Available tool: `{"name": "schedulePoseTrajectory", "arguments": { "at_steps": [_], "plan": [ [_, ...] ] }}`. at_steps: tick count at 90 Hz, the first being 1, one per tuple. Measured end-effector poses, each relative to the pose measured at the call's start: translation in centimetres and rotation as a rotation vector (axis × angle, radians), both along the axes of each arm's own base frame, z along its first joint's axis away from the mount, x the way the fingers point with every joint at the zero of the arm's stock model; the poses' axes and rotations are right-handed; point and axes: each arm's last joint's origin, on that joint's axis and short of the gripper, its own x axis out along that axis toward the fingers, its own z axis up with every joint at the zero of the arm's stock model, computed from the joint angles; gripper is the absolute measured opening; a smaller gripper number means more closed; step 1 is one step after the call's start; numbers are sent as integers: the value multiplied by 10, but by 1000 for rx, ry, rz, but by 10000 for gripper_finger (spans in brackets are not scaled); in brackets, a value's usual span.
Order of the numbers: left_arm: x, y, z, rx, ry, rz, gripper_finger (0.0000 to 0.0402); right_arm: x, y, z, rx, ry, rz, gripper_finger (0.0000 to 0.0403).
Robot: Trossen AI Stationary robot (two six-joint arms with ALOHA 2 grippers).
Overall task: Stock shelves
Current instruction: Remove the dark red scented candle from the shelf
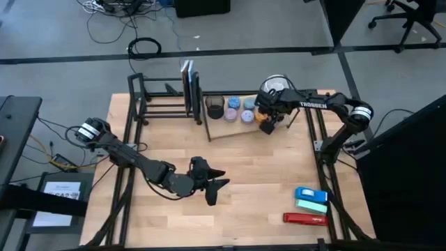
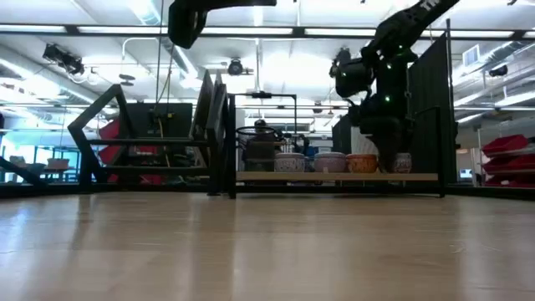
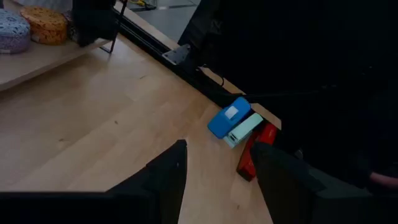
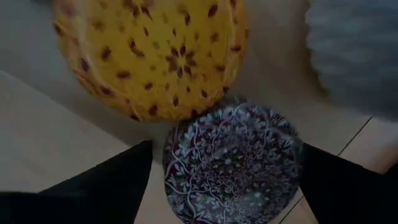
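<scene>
Shelves (image 1: pixel 174 104) sit along the table's far edge, the pale board end carrying a row of small round tins. My right gripper (image 1: pixel 267 124) hangs over that board, fingers spread wide around a dark patterned tin (image 4: pixel 230 162) without gripping it, just beside a yellow tin (image 4: pixel 149 53). My left gripper (image 1: pixel 212 185) waits open, holding nothing, mid-table.

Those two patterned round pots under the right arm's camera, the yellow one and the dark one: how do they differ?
The yellow round pot with brown specks looks wider than the dark round pot with fine white tracery. The yellow pot lies clear of the right gripper, while the dark pot sits between its open fingers. Both are round, patterned, and sit side by side on the pale wooden shelf board.
</scene>
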Motion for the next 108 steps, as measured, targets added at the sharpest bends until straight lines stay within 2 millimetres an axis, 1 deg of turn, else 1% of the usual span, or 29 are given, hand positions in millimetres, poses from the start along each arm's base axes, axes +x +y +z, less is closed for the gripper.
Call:
{"name": "schedulePoseTrajectory", "arguments": {
  "at_steps": [7,13,31,41,47,56,62,67,75,83,89,95,108],
  "plan": [
    [0,0,0,0,0,0,163,-2,1,-2,4,4,-6,343],
    [0,0,0,0,1,0,163,-2,1,-2,5,2,-9,332],
    [0,0,0,0,1,0,163,1,0,1,1,-6,-8,265],
    [0,0,0,1,1,0,163,1,1,7,0,14,-4,264],
    [0,0,0,0,1,0,163,3,3,13,-7,10,7,264],
    [0,0,0,1,1,0,163,4,18,26,-2,12,56,264],
    [0,0,0,1,1,0,163,5,34,33,0,10,111,264],
    [-1,-1,0,1,1,-3,163,6,50,39,11,5,170,264],
    [-1,-2,0,1,2,-6,163,9,84,44,38,3,268,264],
    [-2,-4,0,1,1,-11,163,14,122,44,77,4,376,264],
    [-2,-4,0,1,1,-11,163,17,154,38,115,-12,454,264],
    [-2,-4,0,1,1,-13,163,17,187,28,160,-22,528,264],
    [-2,-4,0,0,0,-13,163,9,250,7,225,-20,650,264]
  ]
}}
